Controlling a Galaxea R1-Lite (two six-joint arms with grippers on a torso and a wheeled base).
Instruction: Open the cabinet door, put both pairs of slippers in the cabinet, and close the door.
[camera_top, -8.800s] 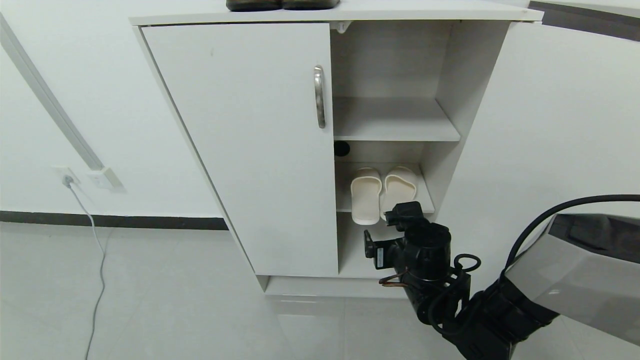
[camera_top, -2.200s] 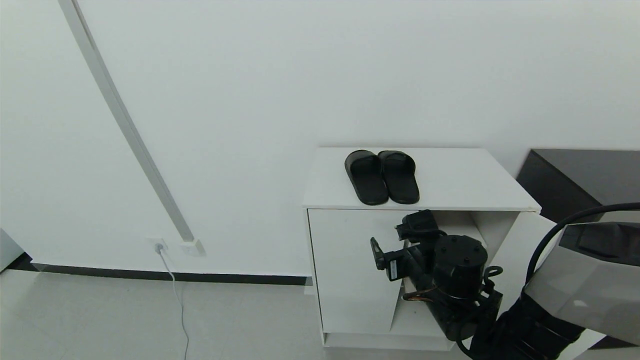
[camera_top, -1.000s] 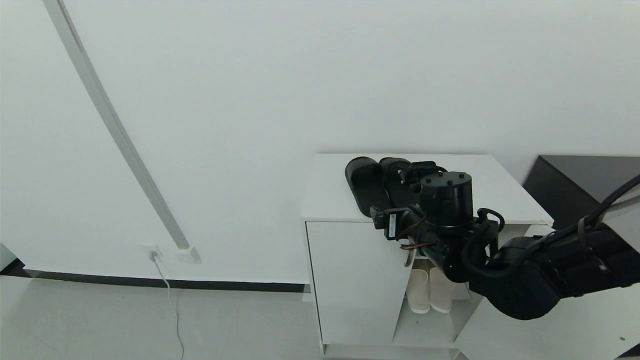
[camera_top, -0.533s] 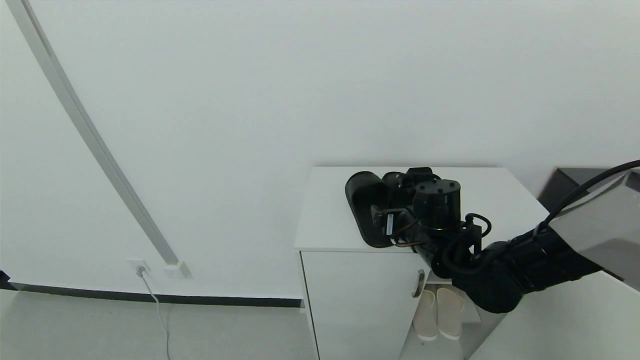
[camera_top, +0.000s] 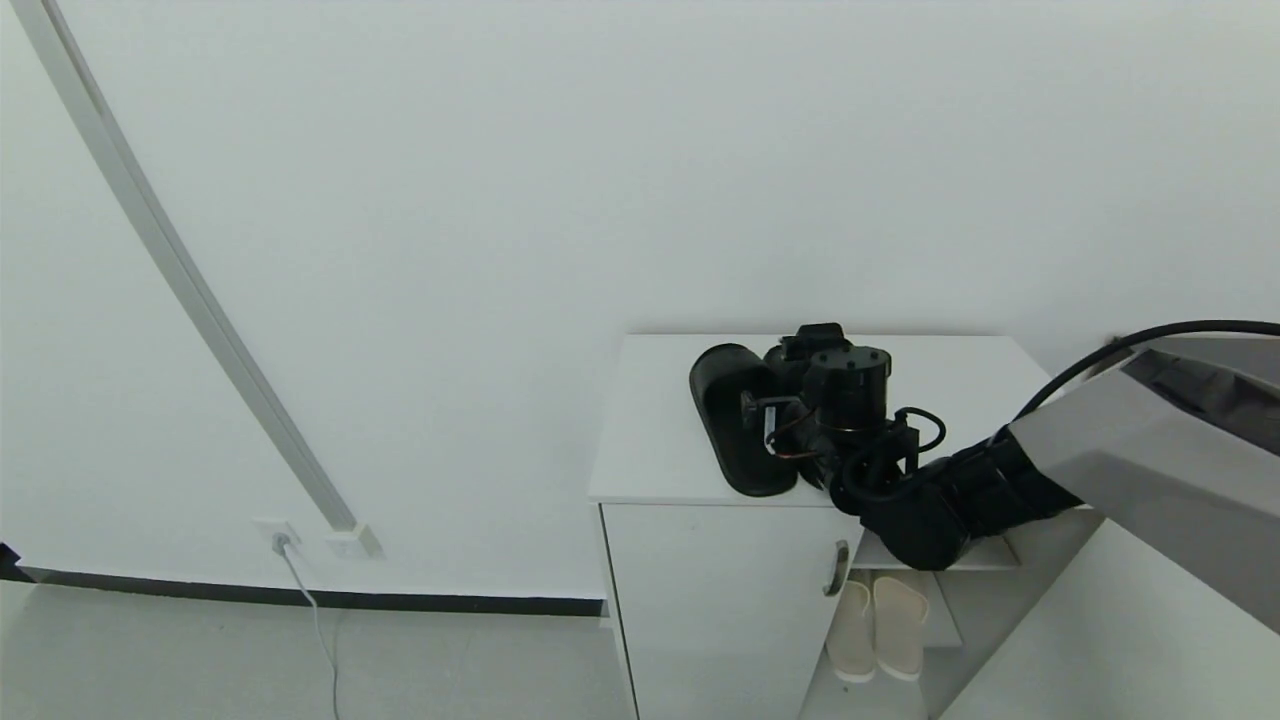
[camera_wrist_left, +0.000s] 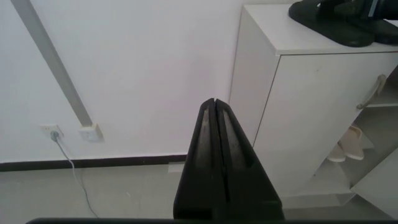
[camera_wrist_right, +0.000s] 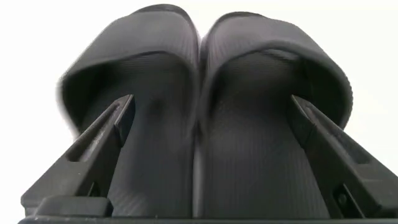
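- Right wrist view: R gripper (camera_wrist_right: 211, 106) spread wide, empty, one finger (camera_wrist_right: 99, 143) over each black slipper (camera_wrist_right: 249, 155); contact w/ them unclear.
- Black slippers (camera_top: 735, 430) side by side, touching, flat on top of cabinet (camera_top: 650, 440), toward its L half.
- R arm stretched over cabinet top from the right, wrist above the pair.
- White slippers (camera_top: 880, 615) inside cabinet, side by side on a shelf, under upper shelf (camera_top: 940, 560).
- R door (camera_top: 1060, 640) swung open; L door (camera_top: 710, 600) shut, handle (camera_top: 838, 568) at its inner edge.
- L gripper (camera_wrist_left: 214, 106) closed, fingers pressed together, nothing between; held in air well left of cabinet, apart from it.
- Wall socket (camera_top: 276, 540) w/ cord (camera_top: 315, 620) low on wall, well left of cabinet.
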